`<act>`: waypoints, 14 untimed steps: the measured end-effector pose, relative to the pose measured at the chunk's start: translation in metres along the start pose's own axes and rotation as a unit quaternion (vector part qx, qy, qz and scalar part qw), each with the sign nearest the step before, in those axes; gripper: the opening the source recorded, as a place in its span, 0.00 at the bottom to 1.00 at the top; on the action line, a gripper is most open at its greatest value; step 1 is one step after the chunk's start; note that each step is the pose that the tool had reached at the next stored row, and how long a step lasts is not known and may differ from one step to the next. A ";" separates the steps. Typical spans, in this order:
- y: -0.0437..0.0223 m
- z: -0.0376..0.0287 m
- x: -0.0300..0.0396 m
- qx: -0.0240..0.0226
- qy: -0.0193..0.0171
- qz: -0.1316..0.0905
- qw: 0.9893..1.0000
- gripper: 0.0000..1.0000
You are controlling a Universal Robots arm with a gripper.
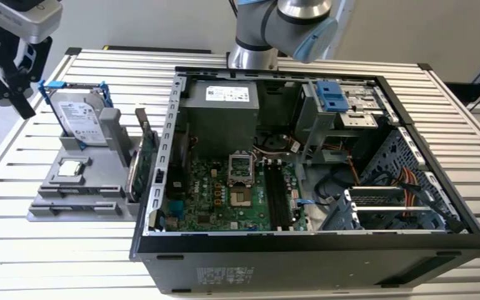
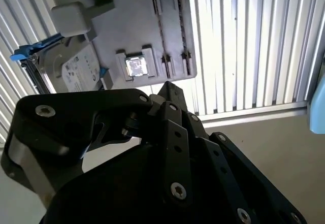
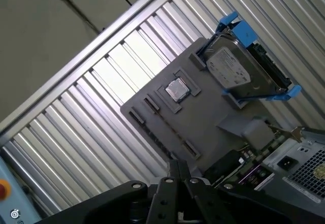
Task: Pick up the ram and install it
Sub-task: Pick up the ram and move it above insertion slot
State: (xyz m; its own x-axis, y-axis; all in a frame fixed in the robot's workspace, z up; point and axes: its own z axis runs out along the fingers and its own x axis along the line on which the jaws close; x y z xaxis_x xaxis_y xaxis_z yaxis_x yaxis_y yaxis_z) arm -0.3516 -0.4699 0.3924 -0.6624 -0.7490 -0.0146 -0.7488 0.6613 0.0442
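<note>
- The ram (image 2: 160,36) was, as far as I could tell, the thin stick standing on edge between the end brackets of the gray fixture (image 2: 127,26). It sat just beside the processor chip (image 2: 136,66), on the side away from the hard drive (image 2: 76,76).
- A second slot ran close alongside the ram's; I could not tell whether it was filled.
- My jaws (image 3: 177,168) looked pressed together with nothing between them. They hung high over the fixture, well apart from the ram.
- In the exterior view the fixture lay near the table (image 1: 7,165) edge on the exterior view's left, just beside the open computer case (image 1: 307,256). A green card (image 1: 142,169) stood on edge between fixture and case.
- The memory slots (image 1: 277,200) waited on the board inside the case. By my judgement the task was at its very start, with the ram untouched.
- What could go wrong, as I judged it:
  - The stick was thin and its neighbouring slot close, so a slightly offset approach could land on a bracket or the wrong slot.
  - A tilted pull could bind the ram in its holder and drag the fixture.
  - The upright card and the case wall stood in the way of a low carry.
  - A skewed grip could leave the ram cocked against its slot.
</note>
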 end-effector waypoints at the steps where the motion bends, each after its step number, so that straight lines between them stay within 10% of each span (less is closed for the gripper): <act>1: 0.0000 0.0000 0.0000 0.000 0.000 -0.003 1.000 0.00; 14: 0.0000 0.0000 0.0000 -0.001 0.002 -0.050 0.999 0.00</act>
State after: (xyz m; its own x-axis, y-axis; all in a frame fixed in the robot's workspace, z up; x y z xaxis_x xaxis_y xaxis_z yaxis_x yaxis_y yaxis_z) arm -0.3515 -0.4699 0.3923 -0.5838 -0.8117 -0.0146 -0.8114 0.5828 0.0442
